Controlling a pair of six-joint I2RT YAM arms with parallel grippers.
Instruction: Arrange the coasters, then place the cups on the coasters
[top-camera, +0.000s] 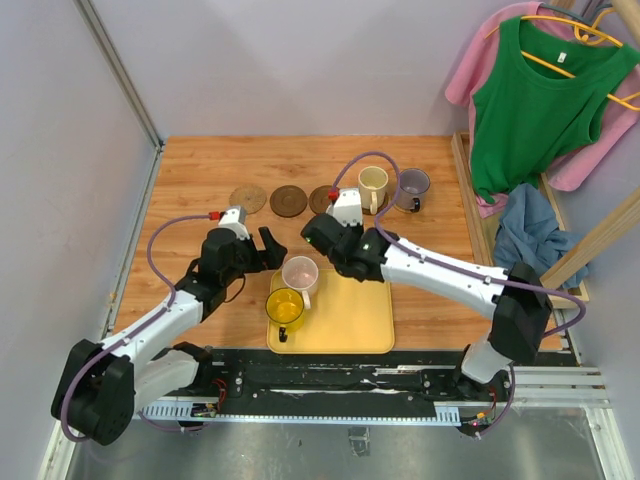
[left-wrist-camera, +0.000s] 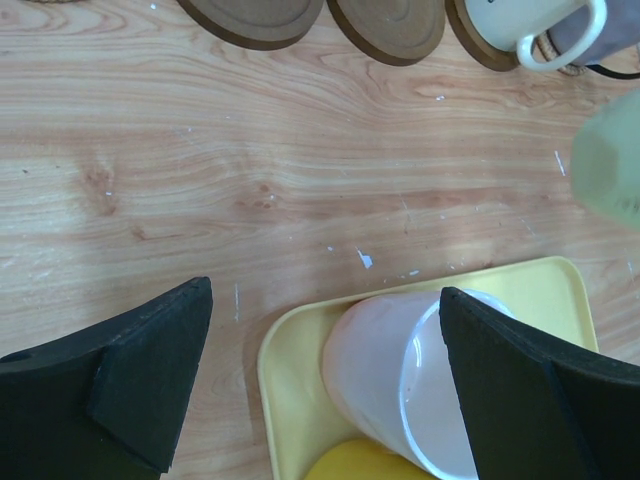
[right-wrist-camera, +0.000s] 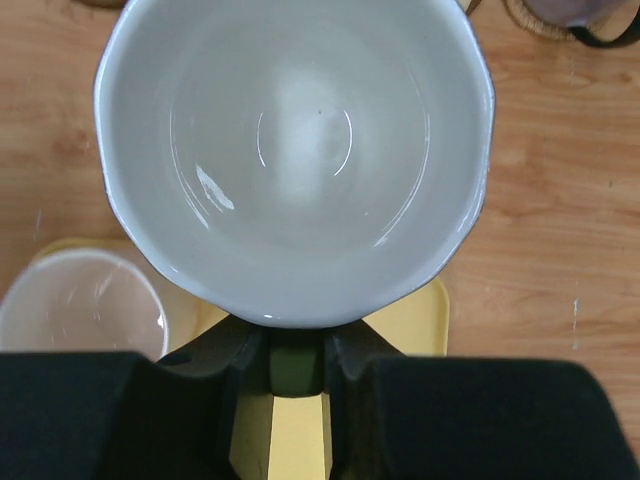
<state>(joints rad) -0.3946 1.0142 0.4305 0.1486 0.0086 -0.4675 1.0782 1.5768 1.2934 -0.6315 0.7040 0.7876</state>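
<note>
Right wrist view: the right claw (right-wrist-camera: 295, 355) is nearly closed, its two dark fingers (right-wrist-camera: 235, 350) pinching the handle of the pale green-white cup (right-wrist-camera: 295, 150). That cup is upright with its mouth facing the camera, and it looks to hang over the far edge of the yellow tray (right-wrist-camera: 432, 320), though how high it is I cannot tell. The pink cup (right-wrist-camera: 80, 305) stands on the tray at lower left.

From the top external camera, the yellow cup (top-camera: 286, 308) sits on the tray just beside the pink one, nearer the arms. Three bare coasters (top-camera: 288, 200) lie in a row toward the back of the wooden counter (top-camera: 200, 170). To their right in the same row, the cream cup (top-camera: 373, 185) and the grey-purple cup (top-camera: 413, 187) each stand on a coaster.

The left claw (left-wrist-camera: 325, 290) is spread wide and grips nothing. It hangs above the tray's left far corner, with the pink cup showing between its fingers (left-wrist-camera: 150, 380).
</note>
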